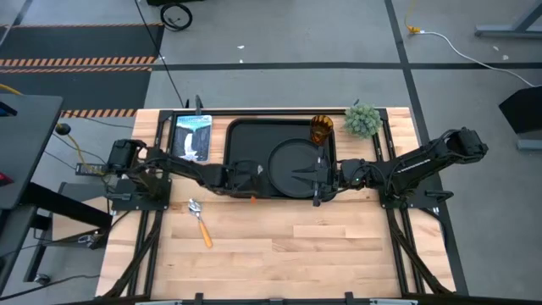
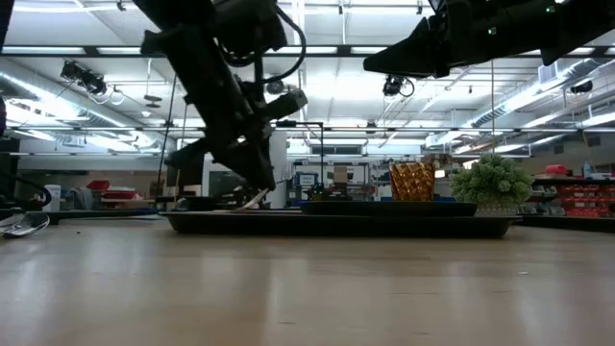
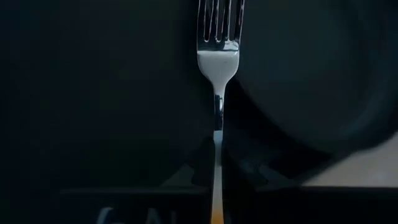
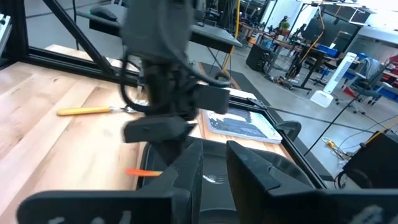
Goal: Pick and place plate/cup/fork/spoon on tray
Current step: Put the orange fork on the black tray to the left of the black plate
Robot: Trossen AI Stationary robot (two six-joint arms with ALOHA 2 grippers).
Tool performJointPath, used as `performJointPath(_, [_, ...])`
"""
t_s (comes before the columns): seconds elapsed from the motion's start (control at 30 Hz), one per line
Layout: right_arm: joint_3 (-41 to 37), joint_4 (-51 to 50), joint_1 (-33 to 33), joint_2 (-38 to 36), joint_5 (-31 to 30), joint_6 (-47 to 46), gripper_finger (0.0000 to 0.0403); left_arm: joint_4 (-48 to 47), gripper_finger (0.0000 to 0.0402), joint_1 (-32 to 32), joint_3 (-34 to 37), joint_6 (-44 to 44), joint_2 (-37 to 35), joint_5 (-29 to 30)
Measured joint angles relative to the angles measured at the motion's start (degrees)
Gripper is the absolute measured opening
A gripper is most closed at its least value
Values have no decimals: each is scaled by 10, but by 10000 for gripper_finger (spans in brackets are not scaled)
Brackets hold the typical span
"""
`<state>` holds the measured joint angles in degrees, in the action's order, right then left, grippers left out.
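Wooden worktop (image 1: pixel 279 246): left gripper (image 1: pixel 251 180) fingers clamp the light, stiff, slippery fork (image 3: pixel 218 68) by its slim handle, tray's (image 1: pixel 246 131) 7 o'clock.

Light wood bench (image 1: pixel 279 246) on a grey floor (image 1: pixel 279 34), orange and black striped tape (image 1: pixel 80 61) on it, long bright lights (image 2: pixel 317 96) on the ceiling, red shelves (image 2: pixel 577 197) far off.

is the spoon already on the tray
No, in the high view the spoon lies on the bare wooden table, in front of the tray and off to its left.
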<state>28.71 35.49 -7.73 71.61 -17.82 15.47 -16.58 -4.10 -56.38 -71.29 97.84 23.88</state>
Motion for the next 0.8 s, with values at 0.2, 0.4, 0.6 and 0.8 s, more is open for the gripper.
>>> performJointPath(0.2, [0,0,0,0,0,-9,78,2,25,53,0,-14,0,-1])
performJointPath(0.4, [0,3,0,0,0,-10,78,16,25,100,-1,-15,6,-1])
performJointPath(0.6, [0,12,0,0,8,-10,78,59,25,118,0,-15,41,-23])
performJointPath(0.8, [0,19,0,0,12,-9,78,94,25,118,-1,-16,62,-32])
